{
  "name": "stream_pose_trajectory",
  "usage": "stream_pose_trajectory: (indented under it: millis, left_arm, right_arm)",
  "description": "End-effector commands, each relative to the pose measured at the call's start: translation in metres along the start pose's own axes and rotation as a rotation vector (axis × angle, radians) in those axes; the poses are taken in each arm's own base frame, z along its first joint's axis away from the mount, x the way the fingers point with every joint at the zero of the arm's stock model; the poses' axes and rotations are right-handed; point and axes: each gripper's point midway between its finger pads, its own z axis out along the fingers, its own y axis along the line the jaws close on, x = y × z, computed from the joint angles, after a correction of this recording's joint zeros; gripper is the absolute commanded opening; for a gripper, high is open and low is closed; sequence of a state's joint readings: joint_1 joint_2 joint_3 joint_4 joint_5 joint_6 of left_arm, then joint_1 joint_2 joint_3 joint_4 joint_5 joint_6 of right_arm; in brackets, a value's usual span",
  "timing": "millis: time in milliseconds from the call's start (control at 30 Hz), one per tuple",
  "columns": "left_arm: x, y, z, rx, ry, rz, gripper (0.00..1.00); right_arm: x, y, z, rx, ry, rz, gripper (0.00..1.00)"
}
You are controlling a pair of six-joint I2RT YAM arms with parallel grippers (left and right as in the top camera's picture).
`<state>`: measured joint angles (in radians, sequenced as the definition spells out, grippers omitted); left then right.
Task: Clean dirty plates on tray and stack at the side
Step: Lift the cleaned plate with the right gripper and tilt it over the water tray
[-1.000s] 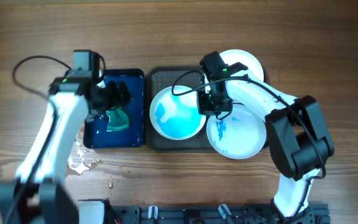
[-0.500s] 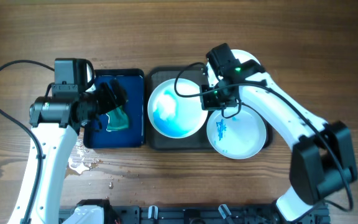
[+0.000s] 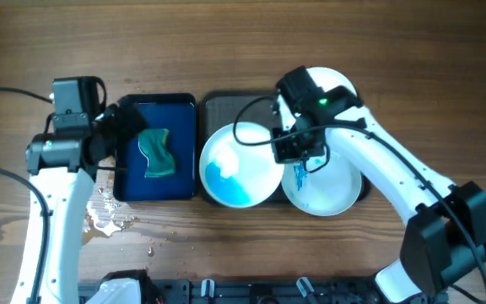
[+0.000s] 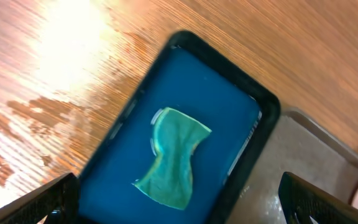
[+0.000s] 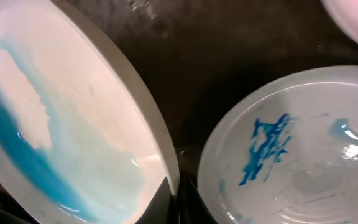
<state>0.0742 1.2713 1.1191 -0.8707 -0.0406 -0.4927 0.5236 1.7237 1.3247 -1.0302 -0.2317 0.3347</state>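
Right tool clamped on rim of round white blue-washed plate, over dark grey rectangular tray near edge. Left tool open, left of tray. Risk: wet rim slips, plate drops.

No text, label, brand, number or sign can be read anywhere.
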Motion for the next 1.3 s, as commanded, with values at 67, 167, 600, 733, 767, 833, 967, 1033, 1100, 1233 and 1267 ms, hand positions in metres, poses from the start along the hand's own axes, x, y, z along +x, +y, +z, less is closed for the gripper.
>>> stream_pose_trajectory:
  millis: [67,167,600,733,767,833,967,1033,1100,1233,1267]
  left_arm:
    - [-0.010,0.015,-0.002,-0.032,-0.031,-0.055,1.00]
    - [-0.010,0.015,-0.002,-0.033,-0.031,-0.055,1.00]
    - [-0.040,0.098,0.024,-0.160,-0.026,-0.356,1.00]
    - [-0.042,0.106,0.023,-0.147,-0.021,-0.395,1.00]
    - [-0.042,0.107,0.023,-0.148,-0.021,-0.397,1.00]
    - [-0.041,0.107,0.023,-0.149,-0.019,-0.397,1.00]
    - [-0.038,0.108,0.023,-0.155,-0.008,-0.398,1.00]
    - [-0.038,0.108,0.023,-0.155,-0.008,-0.398,1.00]
    - [-0.039,0.108,0.023,-0.155,-0.009,-0.398,1.00]
    - [-0.039,0.108,0.023,-0.154,-0.009,-0.398,1.00]
    - [-0.039,0.108,0.023,-0.155,-0.009,-0.398,1.00]
  right_arm:
    - [-0.016,0.040,-0.020,-0.032,-0.052,-0.107,0.05]
    - [-0.047,0.056,-0.029,-0.045,-0.084,-0.123,0.05]
    - [-0.126,0.116,-0.037,0.293,-0.386,-0.335,0.05]
    - [-0.129,0.126,-0.043,0.361,-0.465,-0.355,0.05]
    - [-0.131,0.127,-0.046,0.395,-0.493,-0.362,0.05]
    - [-0.133,0.129,-0.052,0.453,-0.534,-0.373,0.05]
    - [-0.134,0.149,-0.064,0.531,-0.638,-0.433,0.05]
    - [-0.131,0.165,-0.075,0.610,-0.713,-0.489,0.04]
    - [-0.126,0.183,-0.086,0.690,-0.772,-0.581,0.05]
    - [-0.118,0.219,-0.101,0.815,-0.863,-0.740,0.05]
    - [-0.116,0.227,-0.105,0.835,-0.882,-0.767,0.04]
